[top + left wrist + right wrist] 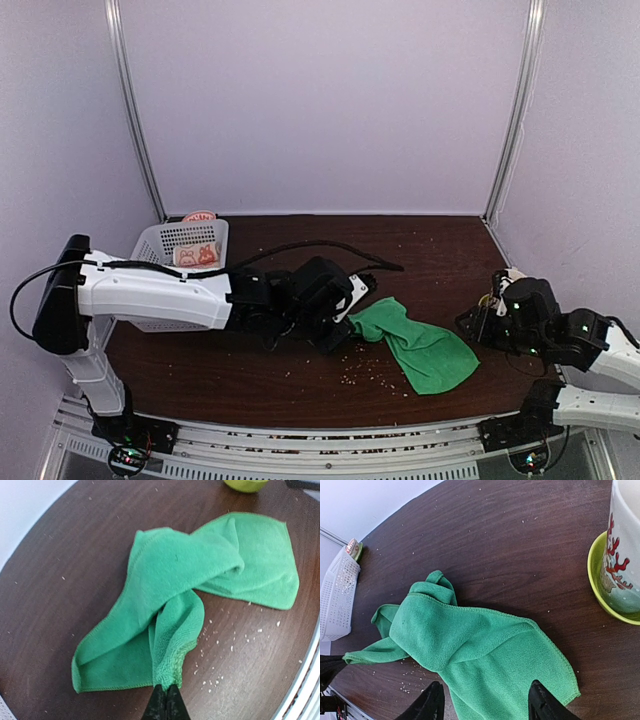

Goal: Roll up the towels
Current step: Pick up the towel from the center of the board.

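On the bench (250,370), our left tool (165,702) pinched the green towel (175,565), right tool (487,702) wide above it; we judged it needed flattening first.

Towels: 2. 1 green towel (415,345), 1 printed towel (196,255).
Basket (160,240): 1, white.
Arms: 2. Left arm (150,290), right arm (600,350).
Grippers: 2. Left gripper (165,700), right gripper (485,702), 2 fingers each.
Cup (625,545): 1, red print.
Yellow-green dish (600,580): 1.
Black cables (320,245): at least 2.
Round orange item (200,215): 1, kind unclear.
Crumbs (362,375): many, too small to count.
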Robot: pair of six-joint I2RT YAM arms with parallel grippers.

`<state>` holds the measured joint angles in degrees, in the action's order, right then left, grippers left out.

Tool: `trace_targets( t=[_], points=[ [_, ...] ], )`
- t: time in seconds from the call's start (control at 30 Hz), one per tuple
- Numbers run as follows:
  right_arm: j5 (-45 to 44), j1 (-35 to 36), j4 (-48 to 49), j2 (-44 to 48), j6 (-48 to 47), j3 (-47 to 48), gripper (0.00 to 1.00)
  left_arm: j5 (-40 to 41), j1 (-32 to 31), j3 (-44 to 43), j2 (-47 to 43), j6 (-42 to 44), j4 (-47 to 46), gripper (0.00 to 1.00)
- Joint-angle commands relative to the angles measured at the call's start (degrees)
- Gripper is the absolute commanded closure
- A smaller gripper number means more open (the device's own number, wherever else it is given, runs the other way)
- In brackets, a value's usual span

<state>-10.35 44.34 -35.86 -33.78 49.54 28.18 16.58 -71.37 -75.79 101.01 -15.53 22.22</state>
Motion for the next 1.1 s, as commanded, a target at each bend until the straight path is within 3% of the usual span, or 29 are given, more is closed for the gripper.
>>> trace_targets(
  t=[0.0,0.27,0.47,0.6,0.9,1.07],
  points=[
    [2.0,-0.1,2.4,0.1,1.0,-1.5,0.42,-6.2,-0.6,4.5,3.4,-1.8,-1.2,1.0],
    [1.6,-0.1,2.0,0.5,0.5,-1.4,0.42,-10.2,-0.9,5.6,7.4,-1.4,-1.7,0.99],
    [1.0,-0.1,2.2,-0.5,0.0,-0.7,0.41,-13.0,-1.0,4.7,6.6,-0.6,-1.7,0.63],
    [1.3,-0.1,2.8,-1.4,-0.1,-0.6,0.41,-13.0,-1.6,4.6,6.8,-0.1,-1.5,0.53],
    [1.5,-0.1,3.4,-2.0,-0.1,-0.7,0.41,-7.4,-1.7,0.6,12.6,0.4,0.2,0.5],
    [1.5,-0.1,2.2,-1.8,-0.2,0.4,0.41,-2.7,-1.6,-3.6,16.7,1.3,3.1,0.6]
  ],
)
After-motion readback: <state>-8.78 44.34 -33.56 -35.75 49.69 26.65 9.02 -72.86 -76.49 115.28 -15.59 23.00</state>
